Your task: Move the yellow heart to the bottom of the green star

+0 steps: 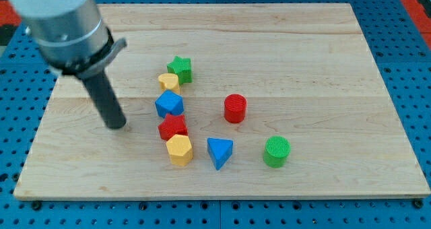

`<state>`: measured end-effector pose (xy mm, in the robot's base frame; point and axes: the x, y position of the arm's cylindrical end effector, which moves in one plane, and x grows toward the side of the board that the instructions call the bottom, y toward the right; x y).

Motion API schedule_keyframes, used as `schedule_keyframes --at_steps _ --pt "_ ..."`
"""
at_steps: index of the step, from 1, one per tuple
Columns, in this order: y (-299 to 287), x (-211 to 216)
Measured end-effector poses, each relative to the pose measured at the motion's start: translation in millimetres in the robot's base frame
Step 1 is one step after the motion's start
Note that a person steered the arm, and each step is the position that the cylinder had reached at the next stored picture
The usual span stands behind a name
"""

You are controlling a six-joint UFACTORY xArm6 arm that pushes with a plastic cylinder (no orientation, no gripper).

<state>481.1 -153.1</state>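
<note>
My arm's grey housing (64,27) runs off the frame's upper left, blurred. The green star is partly covered by the yellow heart; the red block's (173,127) shape stays unclear to me.

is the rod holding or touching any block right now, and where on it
Nothing is held. My tip rests on the bare wooden board, apart from every block, to the view's left of the blue block and the red block.

Lab bench — blue pegboard (404,27), wooden board (303,47).
</note>
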Motion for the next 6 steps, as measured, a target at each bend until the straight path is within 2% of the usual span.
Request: schedule_keyframes --at_steps 1,2,3,5,6 --pt "54.2 -27.3" --pt "55.5 -29.0" --pt "0.6 -52.0" --pt "72.1 -67.4" --pt "51.3 -81.5"
